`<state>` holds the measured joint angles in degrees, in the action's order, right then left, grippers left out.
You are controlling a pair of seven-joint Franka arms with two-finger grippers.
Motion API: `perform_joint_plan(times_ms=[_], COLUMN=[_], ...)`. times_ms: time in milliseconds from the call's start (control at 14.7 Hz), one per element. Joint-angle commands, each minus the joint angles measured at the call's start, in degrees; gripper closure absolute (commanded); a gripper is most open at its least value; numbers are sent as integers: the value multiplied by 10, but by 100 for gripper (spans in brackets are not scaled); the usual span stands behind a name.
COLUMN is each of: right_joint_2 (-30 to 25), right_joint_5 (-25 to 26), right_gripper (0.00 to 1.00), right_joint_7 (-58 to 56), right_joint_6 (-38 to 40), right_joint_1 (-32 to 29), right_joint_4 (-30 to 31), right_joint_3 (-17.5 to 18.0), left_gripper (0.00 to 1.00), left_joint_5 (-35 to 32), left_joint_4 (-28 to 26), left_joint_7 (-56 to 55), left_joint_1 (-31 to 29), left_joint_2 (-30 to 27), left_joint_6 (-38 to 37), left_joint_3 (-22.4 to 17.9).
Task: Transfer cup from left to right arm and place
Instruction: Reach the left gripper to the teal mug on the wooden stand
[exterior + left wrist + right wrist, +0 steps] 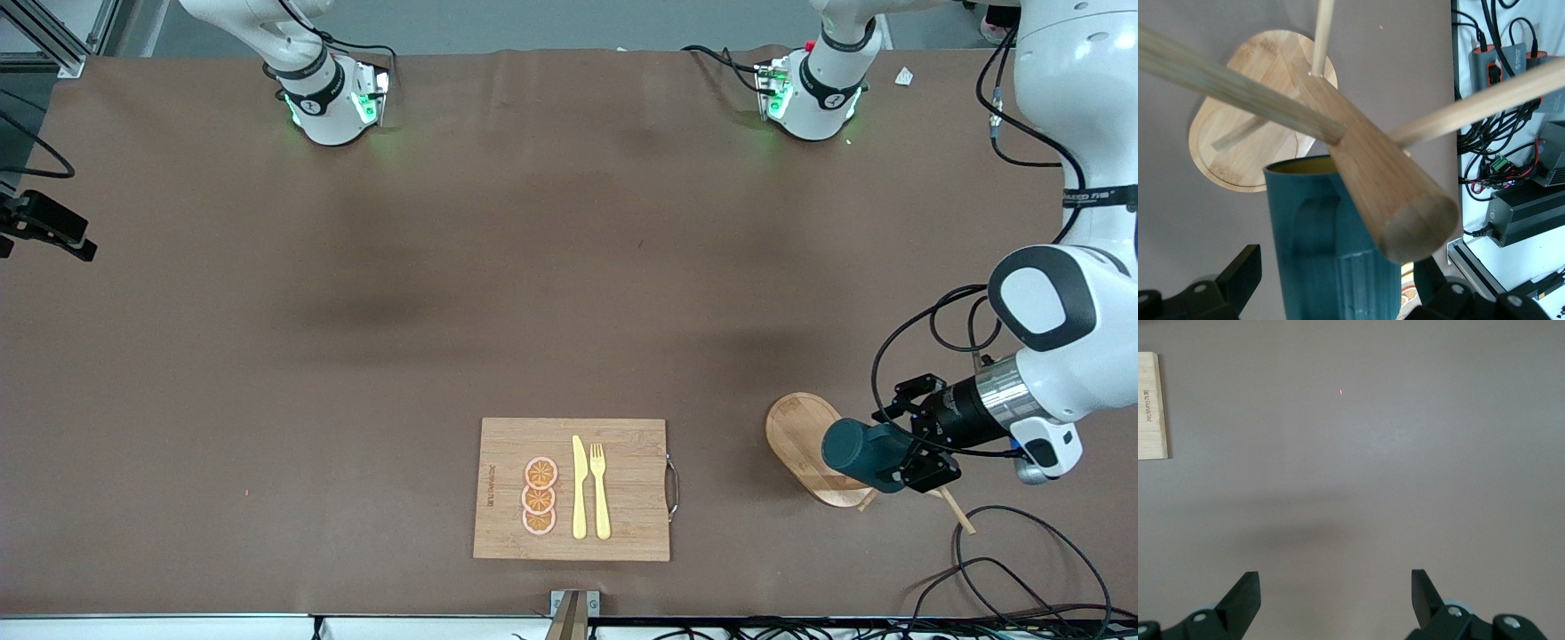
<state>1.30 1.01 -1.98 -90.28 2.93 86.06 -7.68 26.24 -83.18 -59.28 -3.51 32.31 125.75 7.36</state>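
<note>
Early days: the brown table (356, 356) has a bamboo cutting board (498, 462) at 6 o'clock. At 4 o'clock the left gripper (907, 462) is open around the ribbed teal mug (858, 449), over an oval wooden stand (800, 427). Right gripper (1336, 600) waits, fingers apart; grasp, handover and placing remain.

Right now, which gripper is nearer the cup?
Left. The left gripper is open around the cup, over the oval wooden tray. The right gripper hangs open over bare table, apart from it.
</note>
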Motion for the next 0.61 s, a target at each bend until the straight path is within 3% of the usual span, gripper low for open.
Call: perform_joint_plan(times_ms=[0, 271, 543], right_joint_2=[-23, -23, -23], right_joint_5=[0, 0, 0], right_gripper=[0, 0, 0], right_joint_7=[-1, -1, -1], right_joint_6=[-2, -2, -2], right_joint_1=[-6, -6, -6], right_joint_4=[23, 22, 22], right_joint_3=[6, 6, 6], left_gripper=[0, 2, 24], left_joint_5=[9, 9, 16], left_joint_4=[10, 10, 11], left_joint_7=[-4, 1, 1], left_joint_1=[4, 4, 3], left_joint_2=[8, 19, 24], left_joint_6=[5, 5, 5], left_joint_3=[0, 0, 0])
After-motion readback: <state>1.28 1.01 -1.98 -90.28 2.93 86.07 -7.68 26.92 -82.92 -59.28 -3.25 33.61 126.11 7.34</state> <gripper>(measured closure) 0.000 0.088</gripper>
